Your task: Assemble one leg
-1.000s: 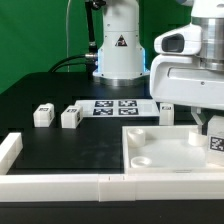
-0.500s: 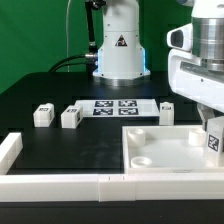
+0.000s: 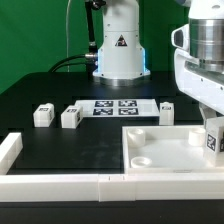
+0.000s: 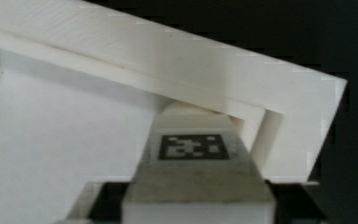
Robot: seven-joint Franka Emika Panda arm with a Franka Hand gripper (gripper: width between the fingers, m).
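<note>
Here the claw (image 4: 190, 205) grips a tagged leg (image 3: 213, 137) at the right edge of the exterior view, at the near right corner of the large white panel (image 3: 160, 150) in the lower right of that frame. Up close, the wrist view shows the leg's tag just beside the panel's raised rim. Two more legs (image 3: 42, 115) (image 3: 70, 117) stand at the left on the black counter (image 3: 60, 145), a fourth (image 3: 167, 112) just behind the panel, near the marker board (image 3: 115, 107) at centre.

leg (image 3: 212, 136) over panel (image 3: 170, 150), marker board (image 3: 113, 107) behind
</note>
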